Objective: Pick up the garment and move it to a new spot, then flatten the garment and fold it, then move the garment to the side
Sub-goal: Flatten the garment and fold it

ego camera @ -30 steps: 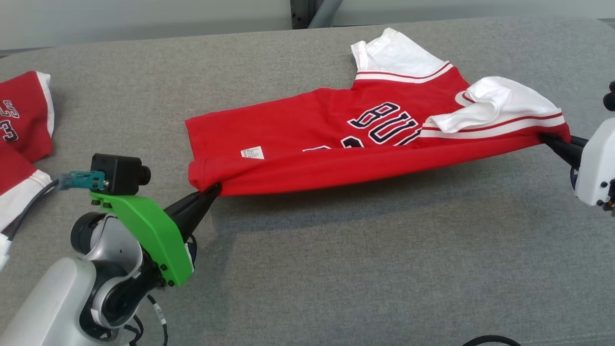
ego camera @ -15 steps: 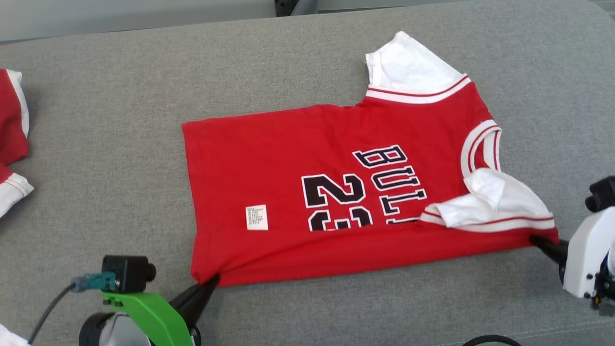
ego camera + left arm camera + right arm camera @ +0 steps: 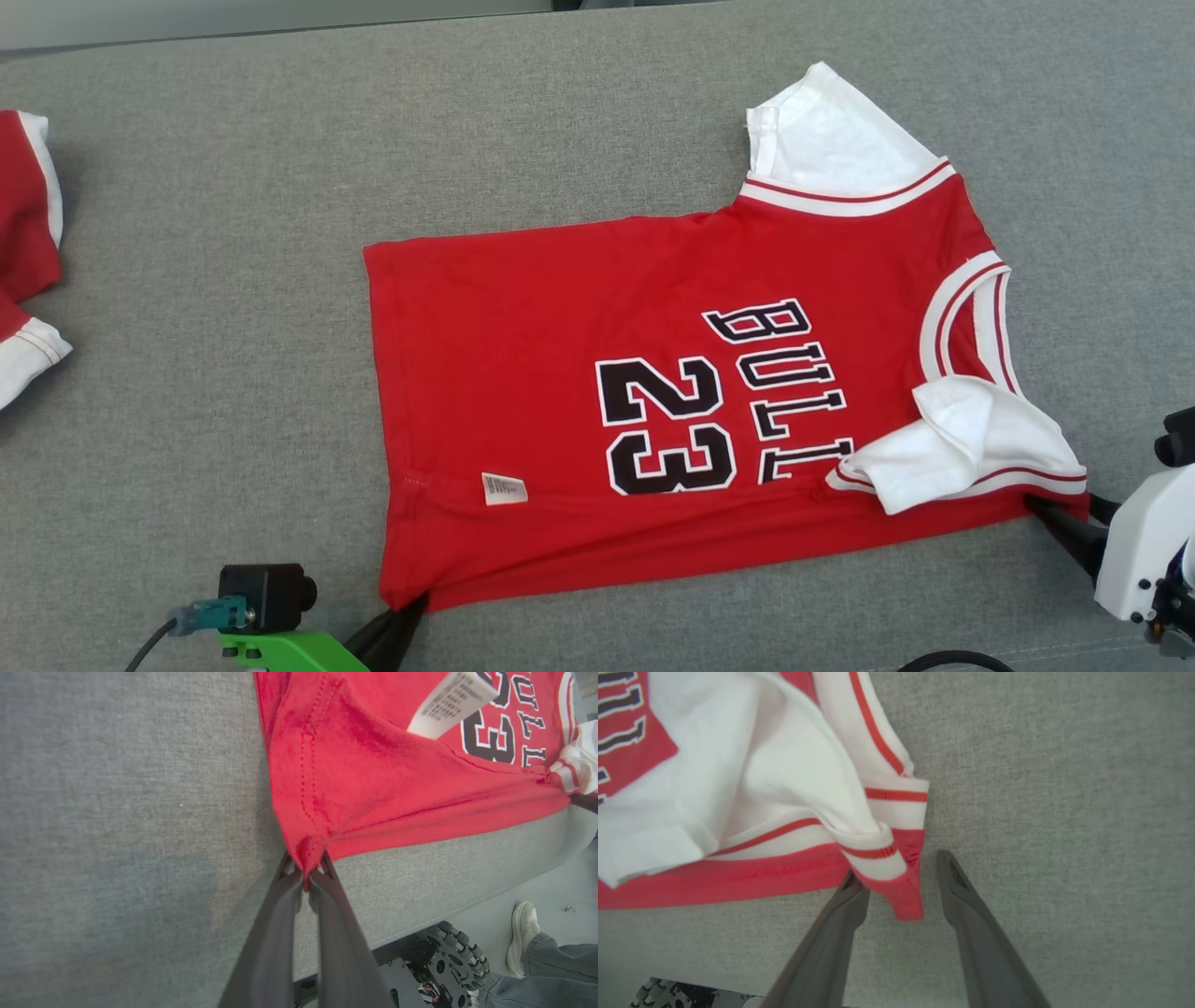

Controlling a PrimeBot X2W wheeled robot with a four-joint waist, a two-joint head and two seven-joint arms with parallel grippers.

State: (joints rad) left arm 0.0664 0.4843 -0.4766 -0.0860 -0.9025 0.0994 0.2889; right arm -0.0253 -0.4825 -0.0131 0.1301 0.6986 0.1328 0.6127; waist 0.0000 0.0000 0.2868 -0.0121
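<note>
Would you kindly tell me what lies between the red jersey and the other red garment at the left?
Bare grey upholstery separates the jersey and the other garment, seen in the head view.

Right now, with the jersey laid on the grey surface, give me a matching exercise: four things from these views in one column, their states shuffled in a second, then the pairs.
Column one
1. left gripper
2. right gripper
3. care label
4. near white sleeve

Column two
A. folded over onto the chest of the red jersey
B. fingers apart, shoulder corner loose between them
C. shut on the hem corner
D. small, white, printed, by the hem seam

Pairs: 1-C, 2-B, 3-D, 4-A
</note>
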